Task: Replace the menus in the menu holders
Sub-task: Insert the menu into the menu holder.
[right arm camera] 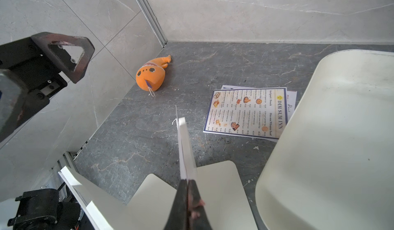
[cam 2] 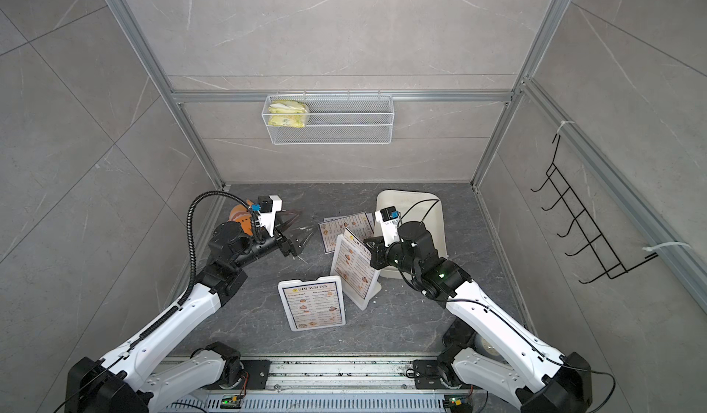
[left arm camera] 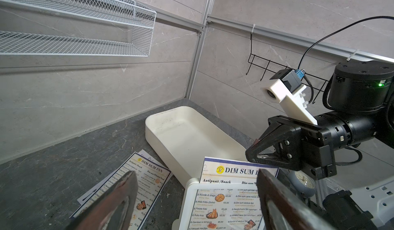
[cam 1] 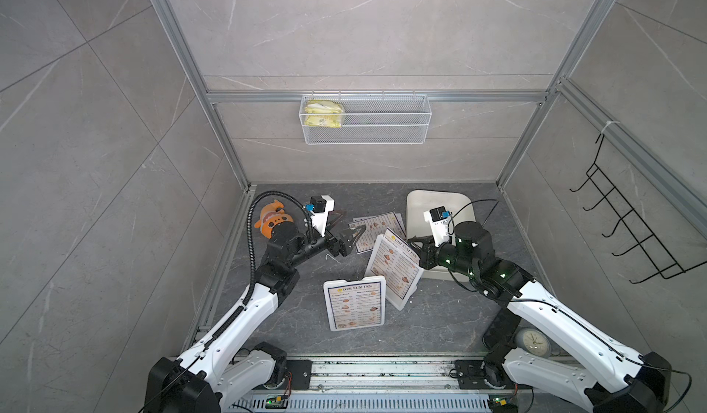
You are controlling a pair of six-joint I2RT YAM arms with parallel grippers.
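Two white menu holders stand tilted on the dark table in both top views. The front one [cam 1: 328,308] [cam 2: 284,308] shows a full "DIM SUM INN" menu [cam 1: 355,304]. Behind it, the second holder [cam 1: 401,302] [cam 2: 363,300] [left arm camera: 187,197] has its menu [cam 1: 398,265] [left arm camera: 232,171] sticking out above the rim. My right gripper [cam 1: 415,244] [cam 2: 368,243] [left arm camera: 250,154] [right arm camera: 188,181] is shut on that menu's top corner. My left gripper [cam 1: 350,225] [cam 2: 296,227] [left arm camera: 196,172] hangs open and empty, left of this holder. Loose menus [cam 1: 377,229] [cam 2: 346,227] [right arm camera: 247,111] lie flat further back.
A cream tray [cam 1: 440,204] [left arm camera: 181,133] [right arm camera: 330,133] sits at the back right under my right arm. An orange plush toy [cam 1: 273,218] [right arm camera: 151,75] lies at the back left. A wire basket [cam 1: 365,118] hangs on the back wall, a black hook rack [cam 1: 631,231] on the right wall.
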